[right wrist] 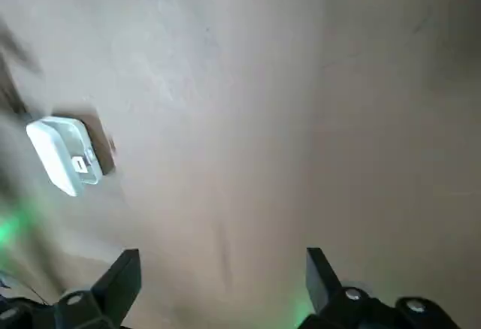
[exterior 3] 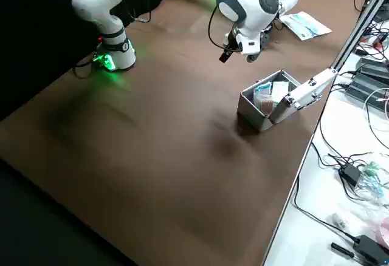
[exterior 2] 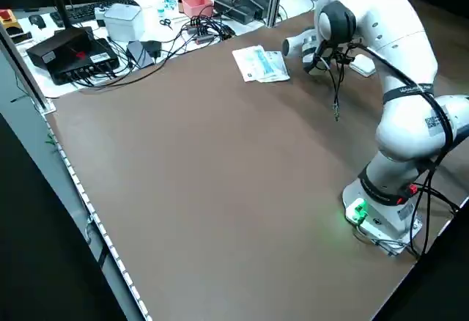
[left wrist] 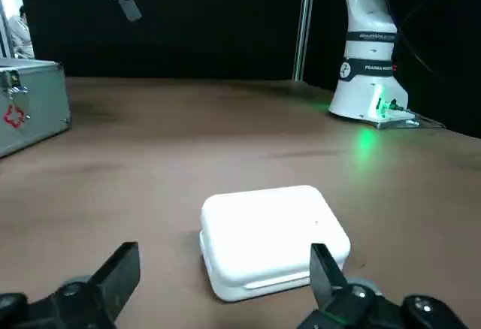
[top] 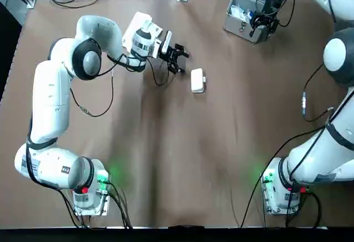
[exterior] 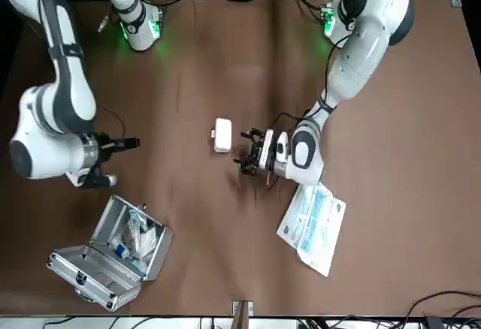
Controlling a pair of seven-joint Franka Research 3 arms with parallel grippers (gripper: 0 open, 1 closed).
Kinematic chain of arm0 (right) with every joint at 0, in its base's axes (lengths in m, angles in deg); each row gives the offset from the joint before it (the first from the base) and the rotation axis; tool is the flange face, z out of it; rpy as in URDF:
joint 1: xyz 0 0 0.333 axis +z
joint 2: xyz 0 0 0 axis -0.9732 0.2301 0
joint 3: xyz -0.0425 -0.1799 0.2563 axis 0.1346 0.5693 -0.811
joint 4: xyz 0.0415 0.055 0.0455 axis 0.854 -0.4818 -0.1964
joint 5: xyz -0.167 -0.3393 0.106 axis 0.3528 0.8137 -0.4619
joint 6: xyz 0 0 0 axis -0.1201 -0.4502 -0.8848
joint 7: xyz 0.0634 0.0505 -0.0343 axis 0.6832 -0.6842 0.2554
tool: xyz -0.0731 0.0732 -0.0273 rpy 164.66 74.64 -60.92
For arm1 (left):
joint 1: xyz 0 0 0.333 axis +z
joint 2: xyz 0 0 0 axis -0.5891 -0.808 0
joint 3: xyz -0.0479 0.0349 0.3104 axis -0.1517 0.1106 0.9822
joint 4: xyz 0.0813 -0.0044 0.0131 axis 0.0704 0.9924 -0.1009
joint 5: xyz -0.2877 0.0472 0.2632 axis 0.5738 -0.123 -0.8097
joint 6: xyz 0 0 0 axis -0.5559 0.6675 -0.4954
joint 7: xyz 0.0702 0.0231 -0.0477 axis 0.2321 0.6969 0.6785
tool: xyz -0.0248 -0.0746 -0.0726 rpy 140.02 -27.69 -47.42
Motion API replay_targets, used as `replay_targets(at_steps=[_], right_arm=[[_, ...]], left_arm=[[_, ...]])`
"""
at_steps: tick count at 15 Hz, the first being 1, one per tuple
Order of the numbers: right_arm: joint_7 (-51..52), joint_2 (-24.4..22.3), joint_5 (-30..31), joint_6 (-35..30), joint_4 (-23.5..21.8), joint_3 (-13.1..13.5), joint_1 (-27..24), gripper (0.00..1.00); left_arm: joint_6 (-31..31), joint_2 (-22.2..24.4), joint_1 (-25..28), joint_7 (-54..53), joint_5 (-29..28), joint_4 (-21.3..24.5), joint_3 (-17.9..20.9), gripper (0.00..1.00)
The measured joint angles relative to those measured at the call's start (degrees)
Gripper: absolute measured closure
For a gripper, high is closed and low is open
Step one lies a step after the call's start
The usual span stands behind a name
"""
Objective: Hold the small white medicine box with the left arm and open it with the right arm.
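Left gripper of mine sits low over the brown worktop, in the far half and a little left of the middle. Its two black fingers are spread wide apart and hold nothing. They point to the right, toward the small white medicine box.

That box lies flat on the worktop, near the middle and slightly toward the far side. It is a rounded white rectangle with its lid down, and a thin seam runs along its side. The box sits just beyond my left fingertips, close to them but not touching. In the left wrist view it fills the space ahead, between the two fingers.

My right gripper is well away at the far right, raised above the worktop. Its fingers are also spread apart and empty. From its wrist camera the white box shows clearly at the left edge.

Close by the right gripper stands a metal case, silver, with its lid thrown open and small packages inside. A red cross marks its side.

On the far side of my left wrist lies a white and blue printed packet, flat on the worktop, apart from the box.
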Motion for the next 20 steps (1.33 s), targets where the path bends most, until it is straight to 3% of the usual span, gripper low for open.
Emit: replay_targets(at_steps=[4,8,9,13,16,20], right_arm=[[-0.04,2.77,-0.10,1.67,-0.29,-0.03,2.87,0.04],[0.34,4.46,-4.51,6.99,-2.23,-0.03,3.60,0.10],[0.43,4.45,-7.20,11.02,-3.65,-0.06,4.22,0.31],[1.02,4.48,-19.71,16.94,-7.93,-0.07,5.44,0.70],[1.20,4.48,-23.42,17.55,-8.33,-0.07,6.59,0.96],[1.22,4.52,-26.77,19.67,-9.45,-0.09,8.65,0.99]], left_arm=[[-4.21,-2.24,-2.03,-0.41,0.01,-1.91,-0.01,0.00],[-8.42,-6.09,-4.56,-2.44,0.02,-5.99,0.00,0.00],[-8.78,-6.88,-5.12,-3.41,0.09,-6.85,0.00,0.00],[-8.80,-6.99,-5.13,-3.95,0.09,-7.08,0.01,0.00],[-8.79,-7.00,-5.27,-3.97,0.09,-7.08,-0.01,0.03],[-8.28,-7.03,-5.30,-3.97,0.09,-7.08,-0.01,0.03]])
